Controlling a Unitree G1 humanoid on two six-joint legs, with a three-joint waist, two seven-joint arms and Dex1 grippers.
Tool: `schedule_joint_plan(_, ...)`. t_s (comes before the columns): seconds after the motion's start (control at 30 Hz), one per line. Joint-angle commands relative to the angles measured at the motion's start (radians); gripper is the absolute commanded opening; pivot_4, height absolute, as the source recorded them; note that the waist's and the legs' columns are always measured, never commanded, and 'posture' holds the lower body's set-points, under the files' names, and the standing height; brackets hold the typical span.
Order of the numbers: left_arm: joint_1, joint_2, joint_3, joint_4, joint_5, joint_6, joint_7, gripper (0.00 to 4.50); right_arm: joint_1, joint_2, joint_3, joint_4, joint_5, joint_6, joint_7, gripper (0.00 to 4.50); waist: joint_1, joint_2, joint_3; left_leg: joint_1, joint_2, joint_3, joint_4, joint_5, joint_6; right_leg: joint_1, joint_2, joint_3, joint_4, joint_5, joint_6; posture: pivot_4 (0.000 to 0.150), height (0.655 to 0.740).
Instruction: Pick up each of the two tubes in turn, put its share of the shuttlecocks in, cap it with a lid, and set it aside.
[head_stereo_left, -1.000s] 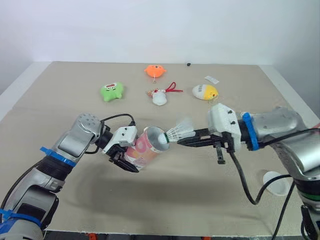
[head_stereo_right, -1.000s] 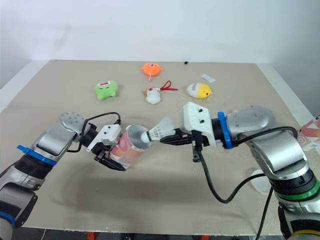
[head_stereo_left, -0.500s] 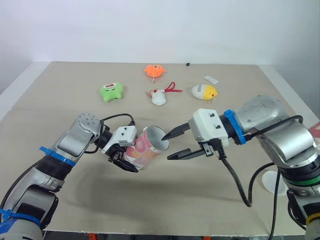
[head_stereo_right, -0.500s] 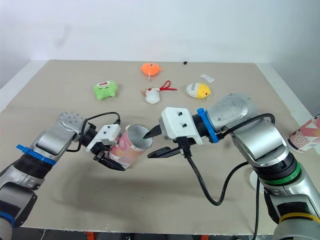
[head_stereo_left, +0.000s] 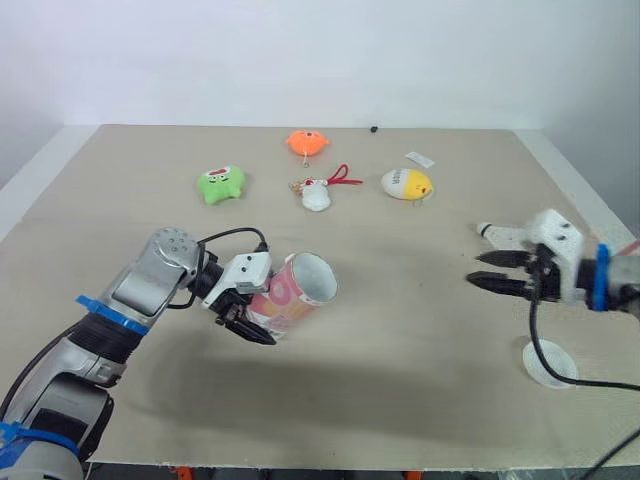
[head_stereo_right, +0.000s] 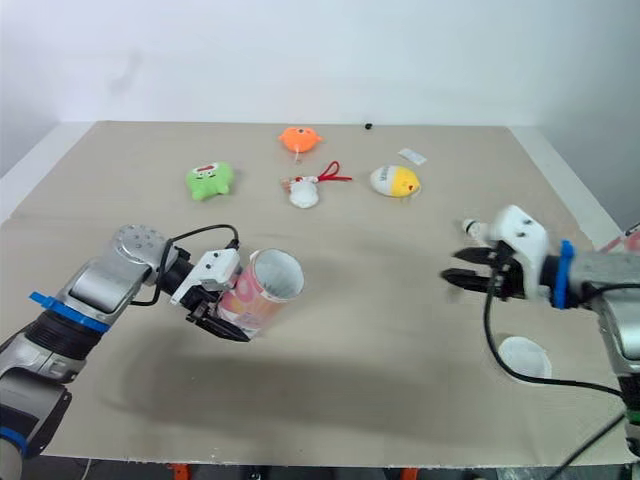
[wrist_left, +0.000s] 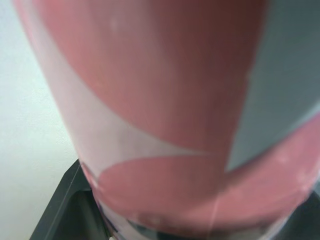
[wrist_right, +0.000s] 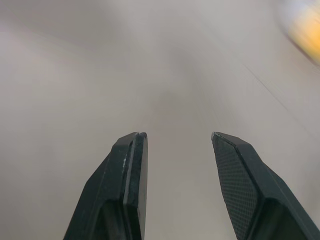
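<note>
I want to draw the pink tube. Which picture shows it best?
The left eye view: the pink-and-white patterned tube shows whole, tilted, open mouth visible, held in the left gripper. The right eye view matches. The left wrist view shows its side close up.

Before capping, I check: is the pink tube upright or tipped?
Tipped: the left gripper holds the pink tube slanted, its uncapped mouth pointing up and rightward.

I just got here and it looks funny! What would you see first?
The pink tube: the left gripper holds it tilted, open mouth toward the right gripper. That one hangs open and empty near a white lid on the right. At the far side sit bright toys.
</note>
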Motion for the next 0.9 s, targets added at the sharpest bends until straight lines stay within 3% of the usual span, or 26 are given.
schedule_joint_plan(0.03, 0.008, 0.002, -0.003, -0.007, -0.001, 0.002, 0.004, 2.88, -0.015, 0.011, -0.066, 0.113, -0.031, -0.054, -0.078, 2.28, -0.003, 0.001, 0.0, 0.0, 0.0, 0.0, 0.0, 0.0, 0.0, 0.0, 0.0, 0.0, 0.0, 0.0, 0.0, 0.15, 0.7323)
schedule_joint_plan(0.5, 0.021, 0.011, 0.008, -0.03, -0.007, 0.019, 0.018, 2.88, -0.324, 0.154, 0.087, 0.498, -0.147, -0.145, -0.16, 2.28, -0.007, 0.002, 0.0, 0.002, 0.0, 0.002, 0.0, 0.001, 0.001, 0.001, 0.001, 0.004, 0.0, 0.003, 0.002, 0.15, 0.7323)
schedule_joint_plan(0.8, 0.045, 0.039, 0.021, -0.071, -0.022, 0.043, 0.035, 2.88, -0.543, 0.244, 0.144, 0.777, -0.229, -0.257, -0.229, 2.28, -0.018, 0.003, 0.001, 0.002, 0.0, 0.002, -0.001, 0.001, 0.001, 0.001, 0.001, 0.004, 0.0, 0.004, -0.004, 0.15, 0.7323)
schedule_joint_plan(0.9, 0.047, 0.047, 0.024, -0.08, -0.028, 0.051, 0.04, 2.88, -0.58, 0.255, 0.144, 0.826, -0.235, -0.29, -0.219, 1.05, -0.023, 0.003, 0.001, 0.002, 0.0, 0.002, -0.001, 0.001, 0.001, 0.001, 0.001, 0.004, 0.0, 0.004, -0.004, 0.15, 0.7323)
